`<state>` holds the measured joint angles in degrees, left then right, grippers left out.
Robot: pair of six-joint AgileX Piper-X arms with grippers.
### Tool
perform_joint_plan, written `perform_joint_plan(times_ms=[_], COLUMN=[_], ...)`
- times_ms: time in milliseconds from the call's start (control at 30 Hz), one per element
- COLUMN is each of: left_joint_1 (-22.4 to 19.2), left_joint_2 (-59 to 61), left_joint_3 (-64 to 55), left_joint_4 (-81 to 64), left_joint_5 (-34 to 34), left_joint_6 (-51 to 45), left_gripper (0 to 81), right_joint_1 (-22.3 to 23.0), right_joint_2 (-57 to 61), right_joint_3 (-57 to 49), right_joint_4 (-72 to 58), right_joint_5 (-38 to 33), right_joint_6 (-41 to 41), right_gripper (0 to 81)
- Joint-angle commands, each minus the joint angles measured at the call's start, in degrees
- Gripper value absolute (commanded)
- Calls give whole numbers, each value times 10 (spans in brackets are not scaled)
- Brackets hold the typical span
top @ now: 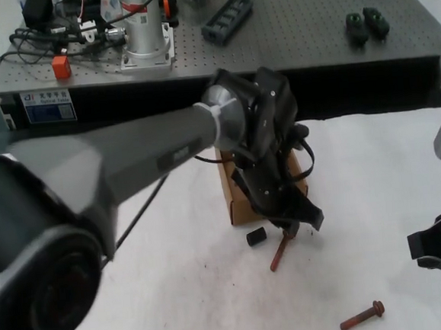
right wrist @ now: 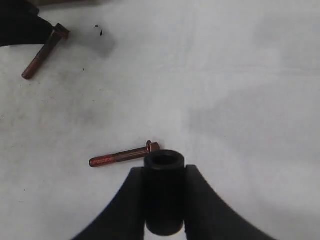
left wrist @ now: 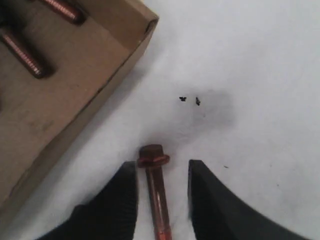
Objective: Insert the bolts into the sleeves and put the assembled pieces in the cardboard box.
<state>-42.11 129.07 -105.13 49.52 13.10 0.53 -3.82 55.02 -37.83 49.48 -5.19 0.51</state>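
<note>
left gripper's [left wrist: 162, 167] fingers stood apart astride a bolt [left wrist: 156, 195] lying on the surface [left wrist: 260, 60] beside the cardboard box [left wrist: 60, 95], shank along the gap. right gripper [right wrist: 164, 171] clamped the black sleeve [right wrist: 163, 200], well apart.

In the high view the left arm [top: 128, 153] covers most of the cardboard box [top: 233, 202], the left pincer [top: 289, 228] hides one end of the bolt [top: 278, 256] below it, and the right pincer [top: 439, 245] is cut by the frame's edge; in the right wrist view its fingers cover the flanks of the sleeve [right wrist: 164, 195]. From the left wrist that bolt's shank runs out of frame, and two blurred bolts [left wrist: 22, 52] in the box are cropped too. The black specks [left wrist: 189, 100] on the bench [left wrist: 260, 60] are perhaps grit, too small to tell.
</note>
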Motion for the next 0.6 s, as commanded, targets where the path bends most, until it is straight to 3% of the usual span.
perform_joint_plan(times_ms=[0,367,433,567], left_joint_1=[-1,-4,-3,-3], left_joint_2=[8,18,21,28], left_joint_3=[-18,-15,-15,-15], left_joint_4=[17,38,33,34], left_joint_5=[-5,-10,-10,-10], left_joint_6=[13,19,22,35], left_gripper=[249,244,200,11], right_joint_1=[-2,-2,-2,-2], right_joint_2=[-6,-6,-6,-6], right_joint_3=[-1,-1,-1,-1], right_joint_4=[-2,-6,-6,-6], right_joint_5=[-7,-10,-10,-10], right_joint_6=[-1,-1,-1,-1], right_gripper=[39,39,39,39])
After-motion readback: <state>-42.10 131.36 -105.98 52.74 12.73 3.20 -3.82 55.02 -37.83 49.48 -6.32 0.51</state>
